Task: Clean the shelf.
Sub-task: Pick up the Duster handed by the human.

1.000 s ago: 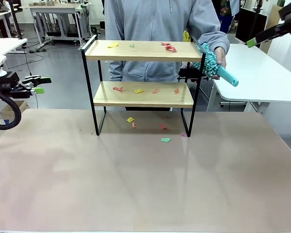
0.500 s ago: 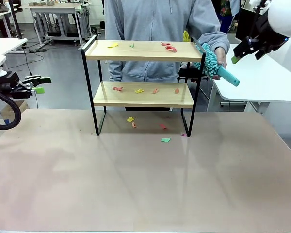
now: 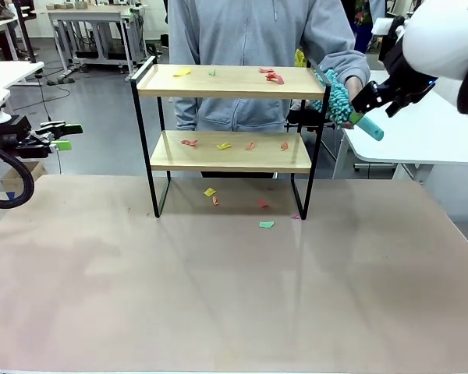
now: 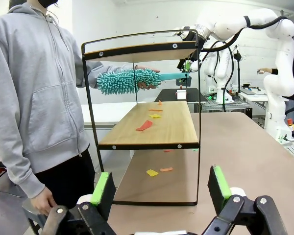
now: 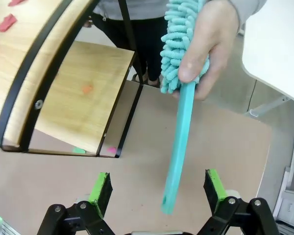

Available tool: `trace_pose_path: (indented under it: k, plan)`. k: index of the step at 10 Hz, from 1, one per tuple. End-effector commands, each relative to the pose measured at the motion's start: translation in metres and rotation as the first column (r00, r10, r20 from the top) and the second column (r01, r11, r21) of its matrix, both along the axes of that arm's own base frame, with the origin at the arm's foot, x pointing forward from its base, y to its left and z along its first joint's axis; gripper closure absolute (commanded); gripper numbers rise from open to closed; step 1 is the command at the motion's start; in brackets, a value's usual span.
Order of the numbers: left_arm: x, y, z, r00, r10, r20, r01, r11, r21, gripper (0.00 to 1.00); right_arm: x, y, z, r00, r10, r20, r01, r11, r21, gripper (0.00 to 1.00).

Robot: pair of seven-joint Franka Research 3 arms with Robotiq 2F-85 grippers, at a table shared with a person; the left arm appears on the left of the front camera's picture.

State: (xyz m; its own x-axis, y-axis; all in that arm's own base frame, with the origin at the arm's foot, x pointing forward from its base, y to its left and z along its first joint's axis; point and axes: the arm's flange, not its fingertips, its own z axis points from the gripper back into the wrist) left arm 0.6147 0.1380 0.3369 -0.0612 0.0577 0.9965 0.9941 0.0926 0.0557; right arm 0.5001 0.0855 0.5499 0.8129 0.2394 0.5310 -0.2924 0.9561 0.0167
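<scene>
The shelf (image 3: 230,81) stands at the table's far side, two wooden boards in a black frame, with coloured paper scraps (image 3: 271,75) on both boards. Behind its right end a person's hand (image 3: 354,87) holds out a teal fluffy duster (image 3: 339,98), handle pointing down to the right. My right gripper (image 3: 364,109) is open right at that handle. In the right wrist view the handle (image 5: 179,142) hangs between the green pads (image 5: 102,188), its tip level with them, touching neither. My left gripper (image 3: 65,136) is open far left, off the table, facing the shelf (image 4: 152,125).
More paper scraps (image 3: 266,224) lie on the brown table (image 3: 234,296) under and in front of the shelf. A white table (image 3: 421,125) stands at the right behind my right arm. The person stands directly behind the shelf.
My right arm has swung down and left from the upper right corner to the duster's handle. The person's hand, the duster and my left arm have held still.
</scene>
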Motion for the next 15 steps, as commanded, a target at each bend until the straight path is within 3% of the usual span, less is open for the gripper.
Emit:
trace_pose_path:
  k: [1, 6, 7, 8, 9, 11, 12, 13, 15]
  plan:
    - [-0.001, 0.0, 0.003, 1.0, 0.003, 0.013, -0.003, 1.0, -0.003, 0.0, 0.013, 0.003, -0.004, 1.0, -0.024, 0.011, 0.024, 1.0, -0.017, 0.0]
    - [-0.001, 0.0, 0.003, 1.0, 0.003, 0.013, -0.003, 1.0, -0.003, 0.0, 0.027, -0.002, -0.021, 0.998, -0.042, -0.037, 0.041, 0.999, -0.015, 0.0]
    - [-0.001, 0.0, 0.003, 1.0, 0.003, 0.013, -0.003, 1.0, -0.003, 0.0, 0.03, -0.003, -0.024, 0.997, -0.048, -0.065, 0.046, 0.999, -0.022, 0.4]
    - [-0.001, 0.0, 0.003, 1.0, 0.003, 0.013, -0.003, 1.0, -0.003, 0.0, 0.03, -0.004, -0.025, 0.997, -0.046, -0.059, 0.046, 0.999, -0.014, 0.6]
    - [-0.001, 0.0, 0.003, 1.0, 0.003, 0.013, -0.003, 1.0, -0.003, 0.0, 0.03, -0.005, -0.025, 0.997, -0.051, -0.059, 0.051, 0.999, -0.015, 1.0]
    - [-0.001, 0.0, 0.003, 1.0, 0.003, 0.013, -0.003, 1.0, -0.003, 0.0, 0.03, -0.008, -0.023, 0.996, -0.065, -0.055, 0.064, 0.998, -0.023, 1.0]
    - [-0.001, 0.0, 0.003, 1.0, 0.003, 0.013, -0.003, 1.0, -0.003, 0.0, 0.029, -0.01, -0.02, 0.996, -0.079, -0.049, 0.077, 0.997, -0.029, 0.88]
    - [-0.001, 0.0, 0.003, 1.0, 0.003, 0.013, -0.003, 1.0, -0.003, 0.0, 0.029, -0.011, -0.017, 0.995, -0.089, -0.045, 0.087, 0.996, -0.035, 0.97]
    - [-0.001, 0.0, 0.003, 1.0, 0.003, 0.013, -0.003, 1.0, -0.003, 0.0, 0.027, -0.011, -0.014, 0.994, -0.105, -0.043, 0.103, 0.994, -0.047, 1.0]
